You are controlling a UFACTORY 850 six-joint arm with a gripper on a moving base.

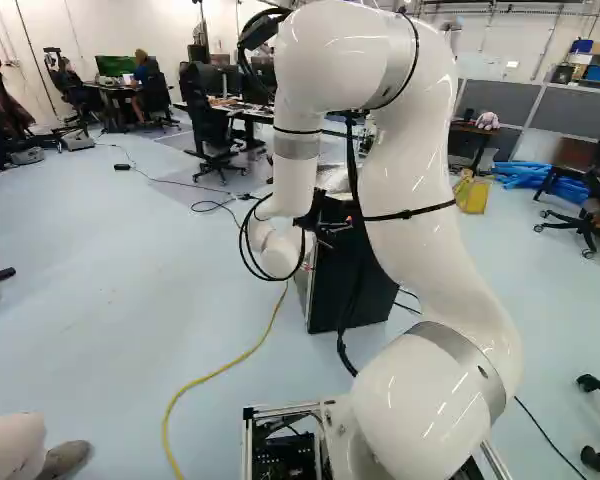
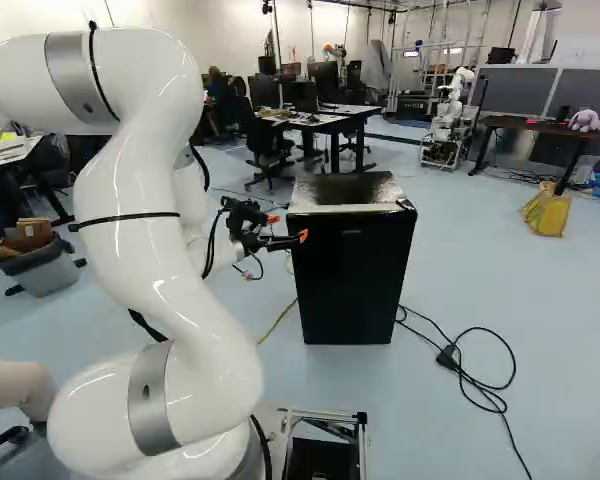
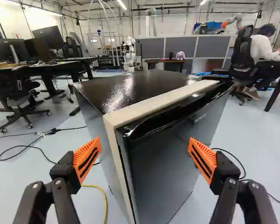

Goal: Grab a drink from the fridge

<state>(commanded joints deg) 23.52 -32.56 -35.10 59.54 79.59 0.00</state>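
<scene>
In the left base view, the white arm [image 1: 420, 230] rises from its foot joint [image 1: 420, 425], and the dark fridge [image 1: 328, 290] stands upright toward eleven o'clock of that joint, partly masked by the arm; a yellow cable [image 1: 220, 369] curves over the pale blue floor [image 1: 120, 300] toward ten o'clock. In the right base view, the same fridge shows its full height, long axis vertical, at three o'clock of the jaws, which stand near its upper edge; contact cannot be determined. This single arm is the only one near it. A black cord [image 2: 485, 390] lies on the floor toward four o'clock of the fridge, with desks [image 2: 330, 120] toward twelve and another robot [image 2: 448, 125] toward one. In the wrist view, the jaws are spread wide, with nothing held between their orange pads [image 3: 87, 158]. The governing relation is the following: the near upright edge of the fridge lies at about eleven o'clock ahead of the jaws, while the door [image 3: 172, 154], apparently closed, recedes toward one o'clock, a pale strip [image 3: 158, 101] separating it from the glossy top [image 3: 130, 88]. No drink is visible; it is presumably inside, so opening the door appears to come first, and the oblique approach may require turning the jaws to meet the recessed lip [image 3: 172, 112]. Grey partitions [image 3: 179, 46] close off the room at twelve o'clock.
</scene>
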